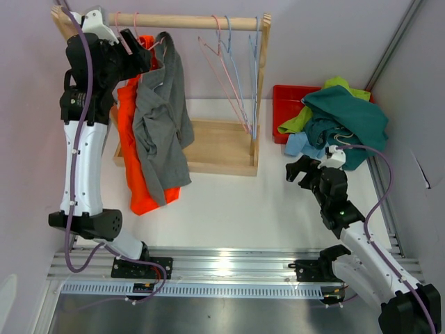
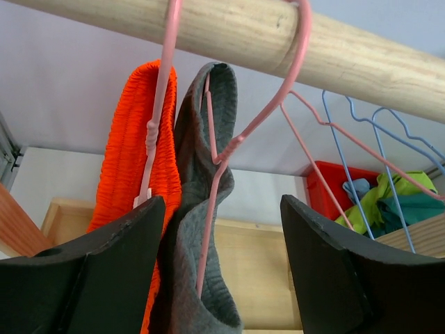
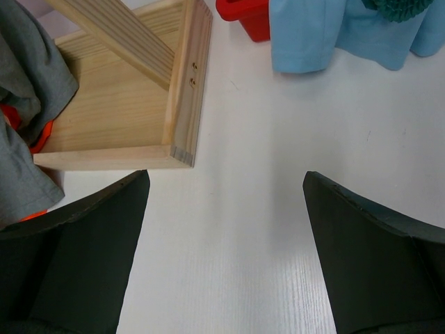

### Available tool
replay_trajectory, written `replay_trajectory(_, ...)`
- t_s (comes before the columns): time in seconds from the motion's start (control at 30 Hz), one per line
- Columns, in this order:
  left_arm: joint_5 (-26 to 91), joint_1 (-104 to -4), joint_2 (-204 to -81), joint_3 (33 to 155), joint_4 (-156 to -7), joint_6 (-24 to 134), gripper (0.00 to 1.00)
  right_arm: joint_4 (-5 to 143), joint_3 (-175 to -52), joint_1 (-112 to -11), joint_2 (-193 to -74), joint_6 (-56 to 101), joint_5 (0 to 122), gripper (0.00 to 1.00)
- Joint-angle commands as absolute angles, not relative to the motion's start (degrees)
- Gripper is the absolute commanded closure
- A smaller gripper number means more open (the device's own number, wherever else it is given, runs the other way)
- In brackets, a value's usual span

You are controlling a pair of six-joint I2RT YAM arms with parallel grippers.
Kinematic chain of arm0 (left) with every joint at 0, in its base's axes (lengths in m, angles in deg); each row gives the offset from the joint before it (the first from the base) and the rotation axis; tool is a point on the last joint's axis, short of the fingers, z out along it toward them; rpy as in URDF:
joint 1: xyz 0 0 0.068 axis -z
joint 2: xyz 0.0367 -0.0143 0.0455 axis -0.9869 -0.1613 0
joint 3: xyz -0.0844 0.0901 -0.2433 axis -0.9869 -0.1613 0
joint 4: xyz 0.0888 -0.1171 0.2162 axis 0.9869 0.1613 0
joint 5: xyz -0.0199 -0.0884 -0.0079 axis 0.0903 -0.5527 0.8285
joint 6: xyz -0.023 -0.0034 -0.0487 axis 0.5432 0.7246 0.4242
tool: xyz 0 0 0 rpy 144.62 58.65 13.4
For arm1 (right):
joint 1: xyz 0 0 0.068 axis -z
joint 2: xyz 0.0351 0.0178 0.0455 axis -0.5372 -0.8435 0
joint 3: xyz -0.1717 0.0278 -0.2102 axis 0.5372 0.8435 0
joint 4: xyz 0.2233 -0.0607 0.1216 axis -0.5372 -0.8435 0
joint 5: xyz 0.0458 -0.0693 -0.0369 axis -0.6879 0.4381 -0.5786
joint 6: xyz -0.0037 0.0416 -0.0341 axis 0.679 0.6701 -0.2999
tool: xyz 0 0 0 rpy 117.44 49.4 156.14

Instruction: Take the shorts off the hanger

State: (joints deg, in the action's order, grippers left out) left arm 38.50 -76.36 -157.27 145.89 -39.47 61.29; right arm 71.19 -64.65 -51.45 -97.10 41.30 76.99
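The orange shorts (image 1: 133, 149) and the grey shorts (image 1: 163, 129) hang on pink hangers from the wooden rail (image 1: 188, 21). My left gripper (image 1: 142, 52) is open, raised to the rail beside the waistbands. In the left wrist view it (image 2: 222, 229) has the grey waistband (image 2: 201, 209) between its jaws and the orange waistband (image 2: 132, 167) just left. Teal shorts (image 1: 348, 118), lime green shorts (image 1: 313, 111) and light blue shorts (image 1: 300, 142) lie piled on the red tray (image 1: 285, 111). My right gripper (image 1: 297, 169) is open and empty above the table.
Several empty pink and blue hangers (image 1: 233, 76) hang at the rail's right end. The rack's wooden base (image 1: 219, 149) lies on the white table, its corner in the right wrist view (image 3: 184, 149). A metal rail (image 1: 222, 268) runs along the near edge.
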Motion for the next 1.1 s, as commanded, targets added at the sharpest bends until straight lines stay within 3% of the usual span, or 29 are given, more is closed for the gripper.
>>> replay_trajectory(0.0, 36.7, -76.3, -158.2, 145.0, -42.7, 62.5, 0.27, 73.2, -64.3, -51.7, -97.1, 41.2, 77.3, 0.00)
replay_trajectory(0.13, 37.4, -76.0, -159.7, 145.2, -43.0, 62.1, 0.28, 73.3, -63.8, -51.4, -97.1, 40.9, 77.4, 0.01)
replay_trajectory(0.63, 37.8, -74.8, -166.6, 151.7, -40.5, 61.6, 0.53, 74.8, -62.4, -50.1, -97.9, 40.9, 76.7, 0.00)
replay_trajectory(0.67, 37.9, -74.8, -166.9, 151.8, -40.5, 61.5, 0.66, 74.9, -62.4, -50.0, -97.9, 41.1, 76.7, 0.01)
replay_trajectory(0.73, 37.9, -74.7, -167.5, 152.1, -39.9, 61.6, 0.81, 74.9, -62.4, -50.0, -98.0, 41.0, 76.6, 0.01)
replay_trajectory(0.77, 38.0, -74.6, -167.9, 152.5, -39.6, 61.6, 0.96, 74.9, -62.4, -49.8, -98.0, 41.0, 76.5, 0.01)
replay_trajectory(0.8, 38.4, -74.5, -168.5, 153.0, -39.1, 61.6, 1.00, 74.9, -62.4, -49.8, -98.1, 41.0, 76.4, 0.01)
replay_trajectory(1.07, 39.9, -71.3, -167.3, 162.1, -36.4, 59.9, 1.00, 75.3, -64.8, -50.0, -95.8, 40.7, 75.0, 0.01)
